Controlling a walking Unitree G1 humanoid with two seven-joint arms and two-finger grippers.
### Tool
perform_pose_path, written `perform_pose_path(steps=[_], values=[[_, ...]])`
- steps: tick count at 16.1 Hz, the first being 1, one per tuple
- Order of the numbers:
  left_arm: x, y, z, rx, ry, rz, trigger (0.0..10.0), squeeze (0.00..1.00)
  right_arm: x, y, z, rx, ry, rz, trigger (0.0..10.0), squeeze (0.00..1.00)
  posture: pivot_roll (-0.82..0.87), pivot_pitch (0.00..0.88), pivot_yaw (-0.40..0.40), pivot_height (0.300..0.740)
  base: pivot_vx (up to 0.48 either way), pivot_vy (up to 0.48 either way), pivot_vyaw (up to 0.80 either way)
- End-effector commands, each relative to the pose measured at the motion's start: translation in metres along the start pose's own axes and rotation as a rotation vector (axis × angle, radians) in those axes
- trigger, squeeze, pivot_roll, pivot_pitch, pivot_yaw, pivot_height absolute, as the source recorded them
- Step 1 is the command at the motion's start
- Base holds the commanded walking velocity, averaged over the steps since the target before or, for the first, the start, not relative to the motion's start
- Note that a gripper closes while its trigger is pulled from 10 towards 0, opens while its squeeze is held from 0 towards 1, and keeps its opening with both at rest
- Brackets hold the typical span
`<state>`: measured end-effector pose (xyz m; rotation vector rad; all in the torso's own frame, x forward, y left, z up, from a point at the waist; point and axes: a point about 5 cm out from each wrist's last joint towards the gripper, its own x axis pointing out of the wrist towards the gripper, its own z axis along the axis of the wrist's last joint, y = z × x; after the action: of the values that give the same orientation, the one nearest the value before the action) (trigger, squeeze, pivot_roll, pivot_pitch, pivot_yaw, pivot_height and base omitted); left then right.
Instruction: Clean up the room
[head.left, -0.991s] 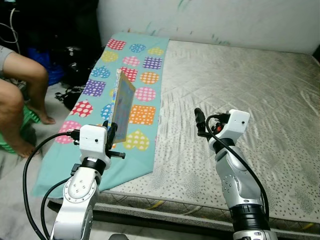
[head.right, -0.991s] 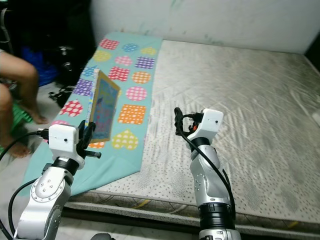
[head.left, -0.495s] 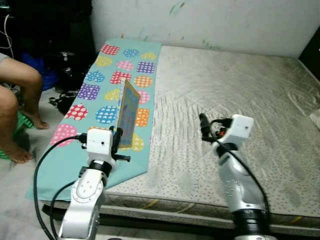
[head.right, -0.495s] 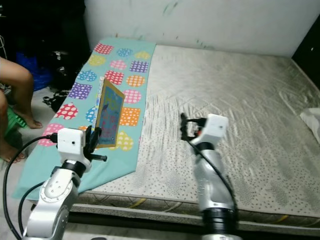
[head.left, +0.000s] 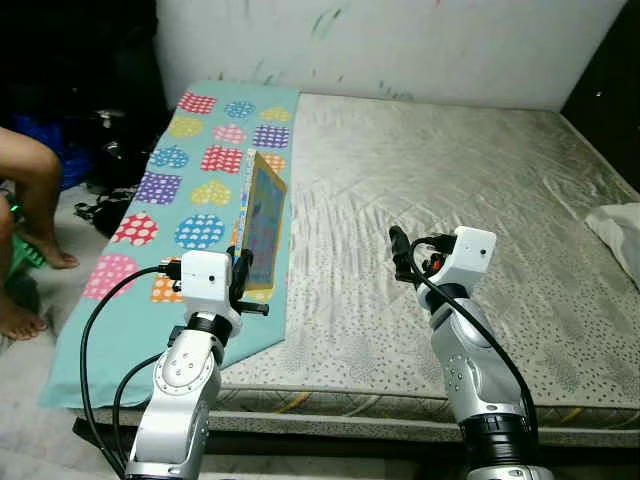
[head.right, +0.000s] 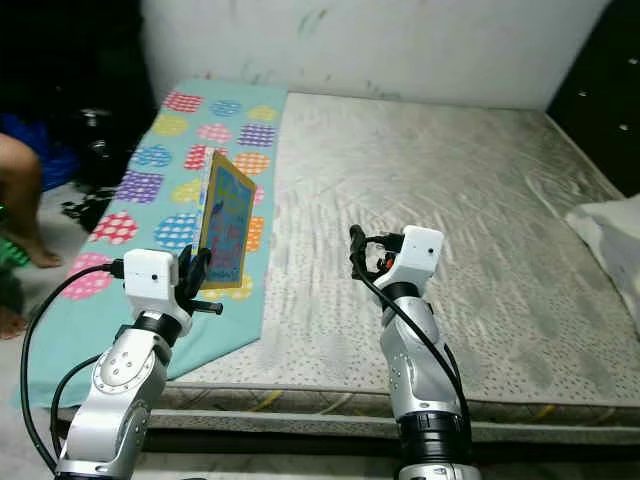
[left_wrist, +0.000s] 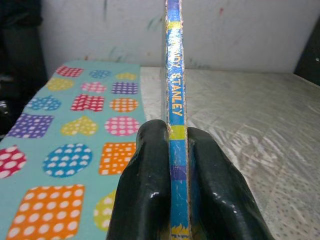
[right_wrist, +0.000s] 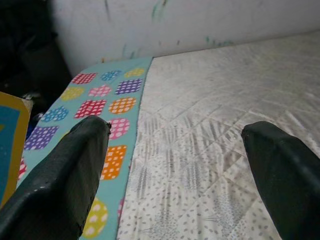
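Observation:
My left gripper (head.left: 243, 283) is shut on the lower edge of a thin picture book (head.left: 262, 220), which stands upright above the teal patterned sheet (head.left: 190, 200) at the mattress's left side. In the left wrist view the two black fingers (left_wrist: 150, 185) pinch the book's blue spine (left_wrist: 175, 100), lettered "STANLEY". My right gripper (head.left: 400, 255) hangs open over the middle of the grey mattress (head.left: 450, 180), nothing between its fingers (right_wrist: 65, 175).
A person's bare legs (head.left: 35, 190) are on the floor at the far left, beside dark clutter (head.left: 100, 150). A white cloth (head.left: 618, 225) lies at the mattress's right edge. A marked white wall (head.left: 400, 45) runs behind the bed.
The camera has swung to the right, bringing the white cloth into view and pushing the person toward the left edge. The left gripper still holds the book upright; the right stays open.

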<state>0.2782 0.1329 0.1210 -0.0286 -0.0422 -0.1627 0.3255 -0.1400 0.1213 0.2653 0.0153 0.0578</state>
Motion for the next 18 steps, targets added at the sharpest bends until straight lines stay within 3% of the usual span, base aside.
perform_pose_path(steps=[1,5,8,11,18], values=[[0.0039,-0.003,0.0088,0.0,-0.05,-0.016,10.0,0.0,0.0007,-0.003,0.0015,-0.029,-0.006,-0.017,10.0,0.0,-0.01,0.022,-0.062,0.74,0.0,-0.337,0.0],[0.0045,-0.003,0.0092,-0.008,-0.056,-0.02,10.0,0.0,0.0019,-0.007,0.0009,-0.112,-0.004,-0.058,10.0,0.0,-0.01,0.017,-0.063,0.74,0.0,-0.343,0.0],[0.0051,-0.0029,0.0095,-0.014,-0.056,-0.018,10.0,0.0,0.0034,-0.0055,0.0037,-0.205,-0.033,-0.018,10.0,0.0,-0.01,0.017,-0.064,0.74,0.0,-0.346,0.0],[0.0057,-0.0032,0.01,-0.017,-0.06,-0.017,10.0,0.0,0.0037,-0.0057,0.0051,-0.238,-0.064,-0.014,10.0,0.0,-0.02,0.018,-0.063,0.74,0.0,-0.344,0.0],[0.0064,-0.003,0.0122,-0.033,-0.08,-0.012,10.0,0.0,0.0016,-0.0012,-0.0022,-0.195,-0.027,0.032,10.0,0.0,-0.02,0.02,-0.066,0.74,0.0,-0.085,0.0]])
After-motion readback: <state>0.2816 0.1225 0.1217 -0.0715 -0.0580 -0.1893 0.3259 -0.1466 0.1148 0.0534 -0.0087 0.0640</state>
